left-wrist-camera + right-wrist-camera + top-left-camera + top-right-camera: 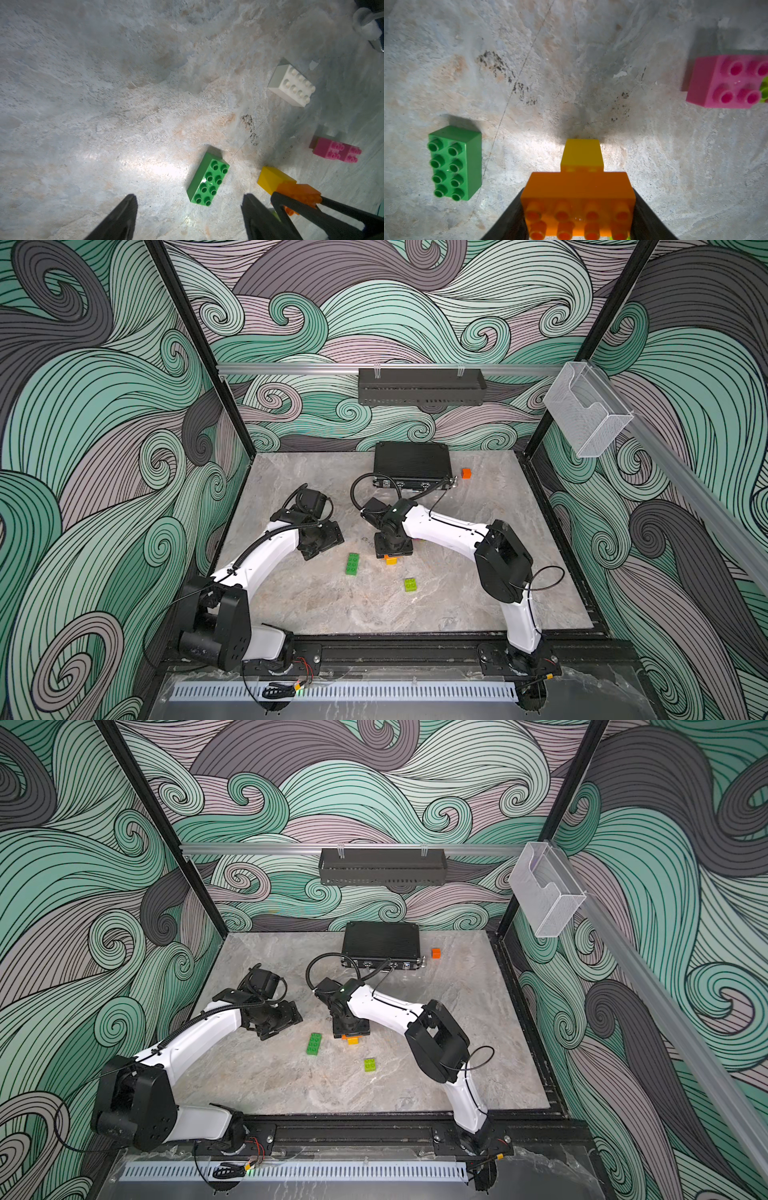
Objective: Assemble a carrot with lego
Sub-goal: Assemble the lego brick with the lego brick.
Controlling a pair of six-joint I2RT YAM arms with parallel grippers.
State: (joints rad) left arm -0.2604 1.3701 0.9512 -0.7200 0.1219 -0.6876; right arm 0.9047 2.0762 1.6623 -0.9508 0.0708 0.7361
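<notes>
- In both top views the right gripper (392,552) stands over the carrot (390,560), so far two bricks, just beside the green brick (353,563). A lime brick (410,584) lies near.
- Left wrist view: the left gripper (189,217) hangs just beside the green brick, jaws apart and empty. The white brick (292,85) and pink brick (334,151) lie well apart from it.
- Right wrist view: the right gripper's jaws are clamped on the orange brick (579,187), which sits on the yellow brick (582,153). The joint looks half seated, so lifting or letting go could tip the pair.

enclosed robot lab cell: two arms (266,549) bolted to a front rail (395,652), black frame posts (194,335), wave-print walls (415,302), marble desk (332,605).
</notes>
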